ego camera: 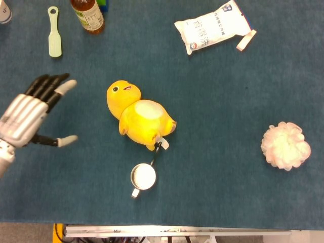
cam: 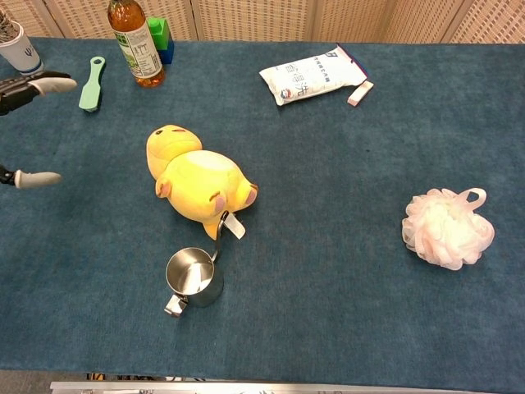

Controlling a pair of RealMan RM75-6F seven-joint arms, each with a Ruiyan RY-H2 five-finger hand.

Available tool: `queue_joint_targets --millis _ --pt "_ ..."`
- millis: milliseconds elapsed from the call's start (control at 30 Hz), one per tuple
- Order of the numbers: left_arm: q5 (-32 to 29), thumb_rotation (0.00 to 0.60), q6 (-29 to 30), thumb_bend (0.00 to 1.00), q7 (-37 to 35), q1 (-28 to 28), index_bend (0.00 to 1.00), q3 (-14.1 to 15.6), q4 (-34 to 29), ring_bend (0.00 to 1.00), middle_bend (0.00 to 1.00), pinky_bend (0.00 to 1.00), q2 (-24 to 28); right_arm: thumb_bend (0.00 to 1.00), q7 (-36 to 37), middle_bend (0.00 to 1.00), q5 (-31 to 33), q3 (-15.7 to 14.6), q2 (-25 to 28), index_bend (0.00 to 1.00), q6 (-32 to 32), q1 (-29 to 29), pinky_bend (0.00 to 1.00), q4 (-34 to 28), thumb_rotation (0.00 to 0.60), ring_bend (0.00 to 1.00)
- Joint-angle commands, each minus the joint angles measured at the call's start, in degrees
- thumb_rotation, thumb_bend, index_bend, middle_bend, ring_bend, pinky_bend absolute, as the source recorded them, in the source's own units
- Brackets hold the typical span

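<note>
— What did the head view hold, counted out?

— One yellow plush toy (ego camera: 139,116) lay on its back near the middle of the blue table (ego camera: 228,91). One small metal cup (ego camera: 143,176) stood just below it, close to the toy's tag. There was one white packet (ego camera: 212,26) at the top right with one small pink bar (ego camera: 246,40) touching its corner, one pink bath pouf (ego camera: 285,145) far right, one green brush (ego camera: 54,32), one bottle of tea (ego camera: 87,15), and part of one white cup and of one stack of green and blue blocks at the top left.

— And the hands?

— Only one showed, the left hand (ego camera: 28,119), at the left edge. Its back faced the camera, its fingers (ego camera: 50,86) lay straight and side by side, pointing up and right, and the thumb stuck out toward the toy. It was spread and held nothing. The green brush was the nearest thing, apart from it by a stretch of bare table.

— What about the chest view?

— The same single toy (cam: 197,182), cup (cam: 194,279), packet (cam: 314,75), pink bar (cam: 359,93), pouf (cam: 447,227), brush (cam: 93,84) and bottle (cam: 136,41). It showed more of the white cup (cam: 18,48) in the top left corner and of the stack of green and blue blocks (cam: 162,38) behind the bottle. Of the left hand (cam: 29,123) only two pale fingertips (cam: 53,83) reached in from the left edge, wide apart, with nothing between them. The right hand showed in neither view.
</note>
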Motion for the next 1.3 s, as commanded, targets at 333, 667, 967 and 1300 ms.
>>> queue_joint_targets --millis 333,667,967,1300 --pt "1.4 0.035 -6.5 0.0 -4.0 -8.0 0.05 -0.2 2.2 0.0 0.0 0.0 -7.2 0.04 0.1 0.26 0.2 -0.4 -0.2 0.04 -0.5 0.0 0.23 0.6 0.6 0.12" --pt "1.5 0.0 -9.6 0.0 -3.4 -12.2 0.05 0.5 8.8 0.0 0.0 0.0 -13.7 0.04 0.4 0.26 1.1 -0.8 -0.3 0.04 -0.8 -0.4 0.23 1.5 0.6 0.12" --pt "-0.6 0.0 -10.6 0.0 -2.8 -13.4 0.05 1.2 8.6 0.0 0.0 0.0 -14.1 0.04 1.2 0.26 1.0 -1.2 -1.0 0.04 -1.0 -0.6 0.23 2.8 0.6 0.12" --pt "0.1 0.0 -8.9 0.0 -0.8 -13.9 0.05 2.2 4.6 0.0 0.0 0.0 -13.8 0.04 1.2 0.26 0.2 -1.5 -1.0 0.04 -0.3 -0.9 0.23 2.7 0.6 0.12"
